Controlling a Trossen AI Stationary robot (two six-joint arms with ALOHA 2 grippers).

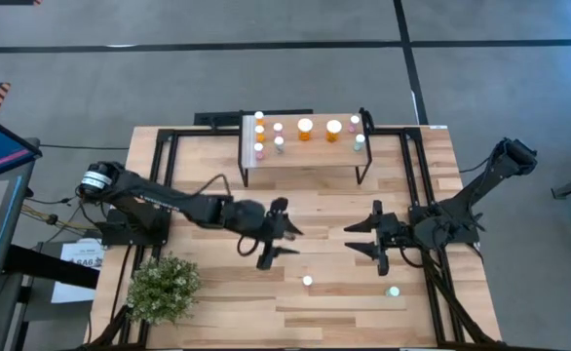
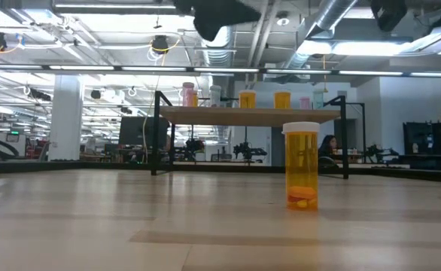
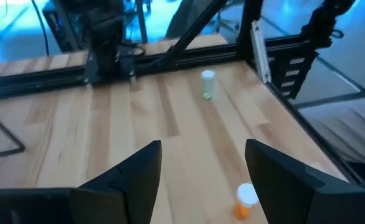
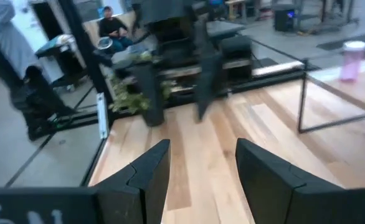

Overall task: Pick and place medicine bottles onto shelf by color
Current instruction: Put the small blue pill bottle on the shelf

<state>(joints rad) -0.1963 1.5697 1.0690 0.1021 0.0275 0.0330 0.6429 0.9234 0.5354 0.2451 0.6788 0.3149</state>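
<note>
Light wood-plank tabletop (image 1: 315, 302), pale striped grain. At upper centre the shelf (image 1: 305, 156) has the same light wood top on thin black legs, carrying orange, pink and pale green bottles. Lower centre, an orange bottle (image 1: 308, 282) with a white cap; to its right, a pale green bottle (image 1: 394, 291). Lower left, a green leafy plant (image 1: 163, 287).

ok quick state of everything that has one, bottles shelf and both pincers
orange bottle: upright on the table, capped, not held
pale green bottle: upright on the table, capped, not held
shelf: standing, bottles upright spread over its top
left pincer: open, empty, above the table
right pincer: open, empty, above the table
</note>
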